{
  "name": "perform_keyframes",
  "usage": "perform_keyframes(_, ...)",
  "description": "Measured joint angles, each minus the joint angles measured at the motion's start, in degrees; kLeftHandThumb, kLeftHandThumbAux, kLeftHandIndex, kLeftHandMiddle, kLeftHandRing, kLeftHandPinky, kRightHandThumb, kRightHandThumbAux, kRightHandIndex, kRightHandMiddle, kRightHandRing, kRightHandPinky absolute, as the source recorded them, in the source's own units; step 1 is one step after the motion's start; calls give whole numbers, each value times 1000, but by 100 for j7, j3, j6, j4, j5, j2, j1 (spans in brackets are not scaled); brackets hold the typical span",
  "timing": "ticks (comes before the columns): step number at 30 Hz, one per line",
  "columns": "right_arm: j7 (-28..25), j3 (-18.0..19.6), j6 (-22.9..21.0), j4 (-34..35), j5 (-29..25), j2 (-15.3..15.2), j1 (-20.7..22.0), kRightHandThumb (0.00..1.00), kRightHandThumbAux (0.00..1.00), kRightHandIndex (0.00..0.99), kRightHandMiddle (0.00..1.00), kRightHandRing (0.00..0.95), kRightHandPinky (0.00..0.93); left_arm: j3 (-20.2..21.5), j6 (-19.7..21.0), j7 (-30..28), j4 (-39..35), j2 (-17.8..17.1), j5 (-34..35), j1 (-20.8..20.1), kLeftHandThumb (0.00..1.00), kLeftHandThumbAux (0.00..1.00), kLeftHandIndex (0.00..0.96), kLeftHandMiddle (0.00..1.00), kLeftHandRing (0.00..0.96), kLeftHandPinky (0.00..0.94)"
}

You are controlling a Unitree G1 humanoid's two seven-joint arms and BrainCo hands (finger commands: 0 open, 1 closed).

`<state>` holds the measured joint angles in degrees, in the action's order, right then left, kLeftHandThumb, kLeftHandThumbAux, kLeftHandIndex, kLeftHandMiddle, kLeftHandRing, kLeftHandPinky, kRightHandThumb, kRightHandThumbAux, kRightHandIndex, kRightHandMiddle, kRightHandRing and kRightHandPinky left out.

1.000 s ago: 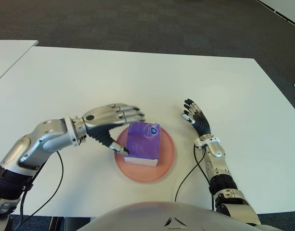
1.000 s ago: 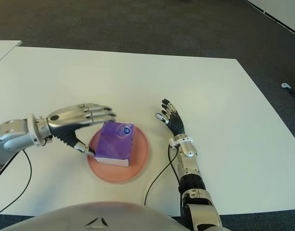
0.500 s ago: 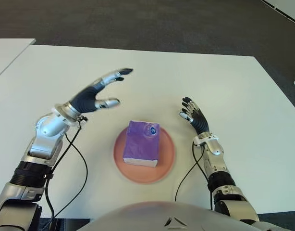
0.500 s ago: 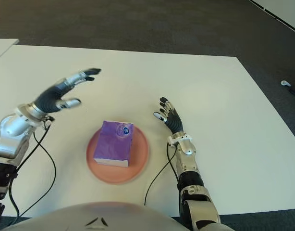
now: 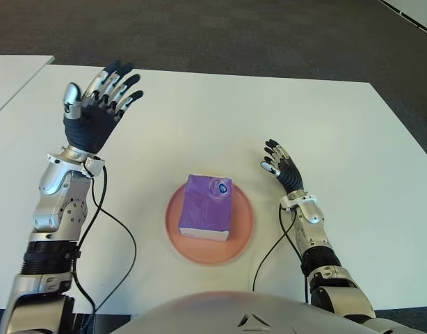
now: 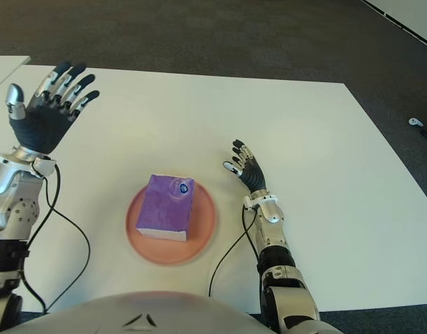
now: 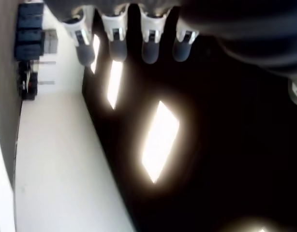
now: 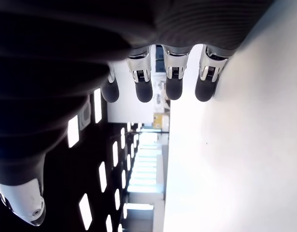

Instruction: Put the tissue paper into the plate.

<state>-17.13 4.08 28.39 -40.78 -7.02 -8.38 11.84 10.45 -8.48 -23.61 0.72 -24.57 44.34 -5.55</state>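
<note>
Purple pack: tissue pack (image 5: 207, 216) lies flat in the pink plate (image 5: 243, 233), mid tabletop (image 5: 352, 139) toward the near edge, so it looks done.
Handling: probably light, soft, a bit slick in its wrap; I'd pinch it across the long sides.
Left hand (image 5: 94, 113): raised near the far-left corner, fingers spread wide, holding nothing.
Right hand (image 5: 283, 169): beside the plate's right, fingers straight, empty.
Views: wrist views show fingertips, ceiling lights, white table and parts of the room; eye views show the pack.

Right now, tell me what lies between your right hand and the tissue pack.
Only the plate's pink rim and bare white table separate the open right hand from the tissue pack, in both eye views.
</note>
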Motion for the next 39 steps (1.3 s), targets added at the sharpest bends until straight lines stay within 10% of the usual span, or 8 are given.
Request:
perform_keyframes(6,5,24,0,-27,1,-3,-11,0,645,0,0,0,0,143,62,381,319,423,-602,188,2,162,0,0,0,0)
perform_keyframes(18,70,18,-1,25,7,30,-11,1,632,0,0,0,0,22,-1171,1063,1501,891,-2805,223,0,224,0,0,0,0)
perform_keyframes(39,286,-114,-465,721,18,82,-364,0,648,0,0,0,0,-358,-2382,2135,2807,1789,-4341,465,0,271,0,0,0,0)
